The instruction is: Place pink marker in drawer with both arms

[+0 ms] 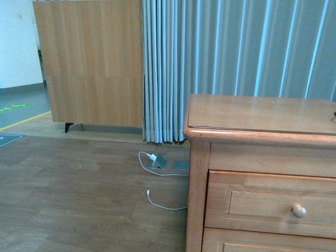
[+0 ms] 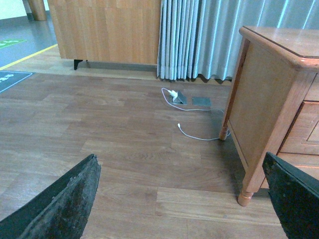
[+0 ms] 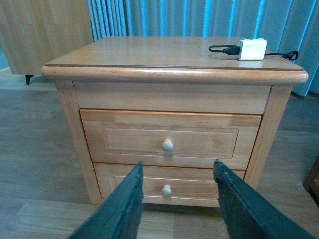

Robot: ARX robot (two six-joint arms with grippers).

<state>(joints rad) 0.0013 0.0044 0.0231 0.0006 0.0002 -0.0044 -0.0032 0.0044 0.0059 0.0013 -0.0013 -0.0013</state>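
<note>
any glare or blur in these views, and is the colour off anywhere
Front view: soft, bluish cast, pale sheen on the dresser top. Left wrist view: sharp floor, the left gripper fingers dark and blurred at the edge. Right wrist view: strong blue tint on the curtain, the drawer evenly lit.

Left gripper [image 2: 182,199] with 2 rough matte black fingers [image 2: 65,201], right gripper [image 3: 177,206] fingers [image 3: 122,209] dark, flat, tapered
</note>
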